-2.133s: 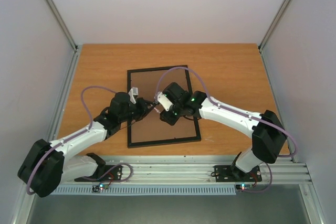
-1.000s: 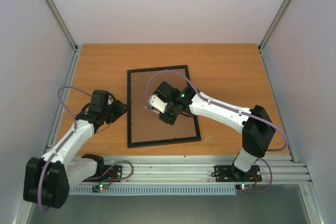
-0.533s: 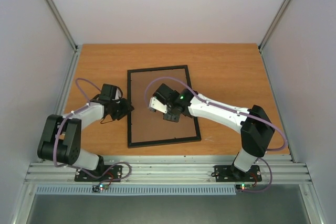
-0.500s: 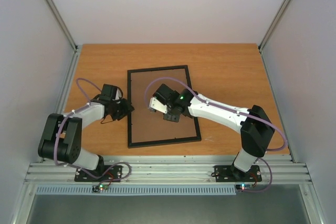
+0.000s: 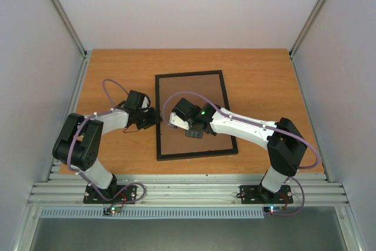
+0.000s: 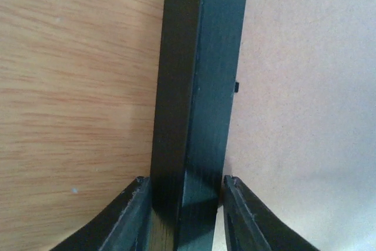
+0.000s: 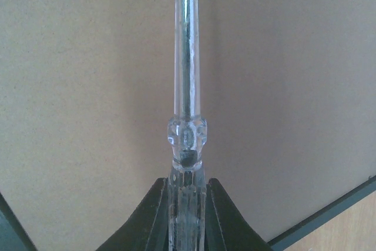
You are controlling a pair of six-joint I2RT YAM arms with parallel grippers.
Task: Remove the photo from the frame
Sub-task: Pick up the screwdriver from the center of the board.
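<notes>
The black frame (image 5: 194, 156) lies back side up on the table, its brown backing board (image 5: 202, 95) facing me. The photo is hidden under that board. My left gripper (image 5: 154, 116) is at the frame's left rail. In the left wrist view the rail (image 6: 197, 86) runs between the two fingers (image 6: 132, 218), which are part open at its sides. My right gripper (image 5: 178, 119) hovers over the board's left half, shut on a clear-handled screwdriver (image 7: 187, 86) that points away over the board (image 7: 88, 86).
A small black tab (image 6: 236, 86) sits on the rail's inner edge. Bare wooden table (image 5: 111, 74) surrounds the frame, with walls on three sides. A corner of the frame's rail (image 7: 329, 213) shows at the lower right of the right wrist view.
The left gripper reached the frame's left rail and its jaws opened around it. The frame slid right and turned slightly. The right gripper stayed over the board with the screwdriver.
</notes>
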